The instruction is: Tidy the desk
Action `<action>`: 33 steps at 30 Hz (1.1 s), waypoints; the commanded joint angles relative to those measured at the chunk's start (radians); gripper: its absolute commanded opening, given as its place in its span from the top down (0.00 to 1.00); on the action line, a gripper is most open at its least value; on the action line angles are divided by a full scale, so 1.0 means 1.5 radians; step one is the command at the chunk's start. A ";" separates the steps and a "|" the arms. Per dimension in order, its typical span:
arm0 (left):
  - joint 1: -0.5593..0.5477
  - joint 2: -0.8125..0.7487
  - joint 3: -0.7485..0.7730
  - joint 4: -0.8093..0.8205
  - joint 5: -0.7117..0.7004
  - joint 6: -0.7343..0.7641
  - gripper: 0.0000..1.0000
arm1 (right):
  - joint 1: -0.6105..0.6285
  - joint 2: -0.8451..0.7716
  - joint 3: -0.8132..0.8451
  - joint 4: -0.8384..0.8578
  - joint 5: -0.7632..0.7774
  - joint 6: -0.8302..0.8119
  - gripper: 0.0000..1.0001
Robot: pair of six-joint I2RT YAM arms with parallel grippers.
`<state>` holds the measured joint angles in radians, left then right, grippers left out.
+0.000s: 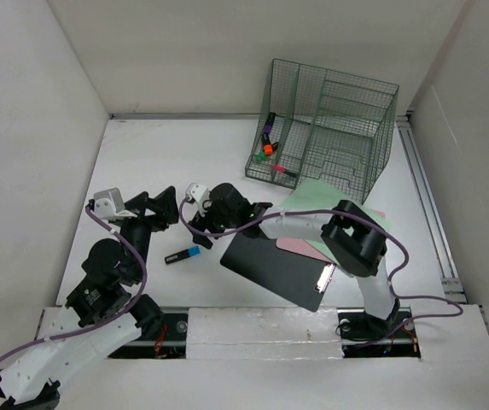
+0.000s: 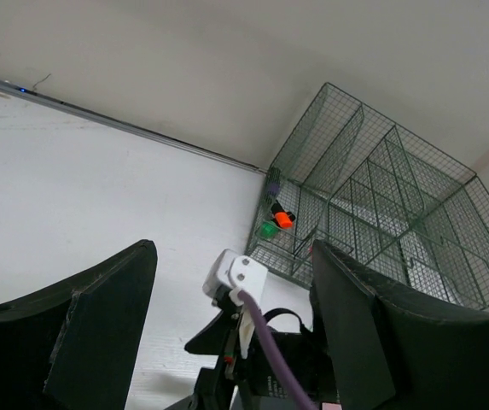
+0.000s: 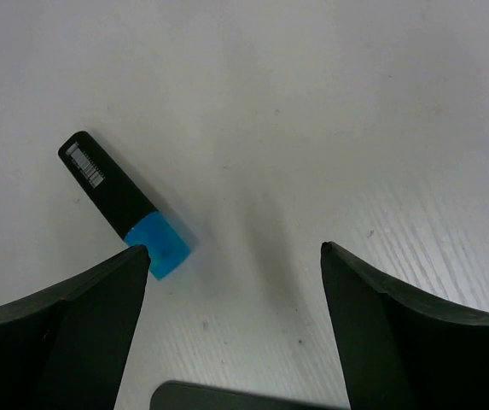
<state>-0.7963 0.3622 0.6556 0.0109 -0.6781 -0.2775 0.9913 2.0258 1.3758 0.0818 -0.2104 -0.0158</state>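
The desk (image 1: 184, 154) fills the middle of the top view, with white walls on three sides. The left arm rises from the lower left corner, bends at its elbow and reaches up and right. The left gripper (image 1: 160, 205) sits left of centre. In its wrist view the left gripper (image 2: 231, 248) is spread wide with nothing held. It looks low across the desk toward the rack (image 2: 381, 205) at the right of that frame, with the right arm's wrist in front of it.

The right arm stands at the lower right and folds at a raised elbow. It stretches left across the clipboard (image 1: 278, 269), ending in the right gripper (image 1: 200, 232) near centre, pointed down at the desk. From its wrist view the right gripper (image 3: 231, 256) is wide apart and empty. The highlighter (image 3: 125, 205) lies flat at the left of the frame, its blue cap just beside the left fingertip (image 3: 137, 260). In the top view the highlighter (image 1: 183, 255) lies just below and left of that gripper. The rack (image 1: 325, 128) stands at the upper right with markers (image 1: 268, 143) in its left compartment.
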 commanded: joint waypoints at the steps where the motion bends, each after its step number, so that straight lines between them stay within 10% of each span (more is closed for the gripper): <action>1: 0.001 0.003 0.009 0.027 -0.015 0.009 0.31 | 0.026 0.022 0.058 -0.049 -0.010 -0.067 0.13; 15: 0.001 -0.045 0.003 0.024 -0.094 -0.008 0.31 | 0.085 0.113 0.150 -0.127 -0.021 -0.110 0.11; 25: 0.001 -0.058 0.000 0.022 -0.117 -0.014 0.32 | 0.085 0.122 0.108 -0.083 0.095 -0.088 0.72; 33: 0.001 -0.053 -0.002 0.028 -0.085 -0.008 0.32 | 0.061 0.025 0.015 0.009 0.133 -0.024 0.89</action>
<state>-0.7963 0.2790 0.6548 0.0109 -0.8333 -0.2966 1.1118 2.1441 1.4326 0.0322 -0.0578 -0.1043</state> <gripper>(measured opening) 0.683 0.364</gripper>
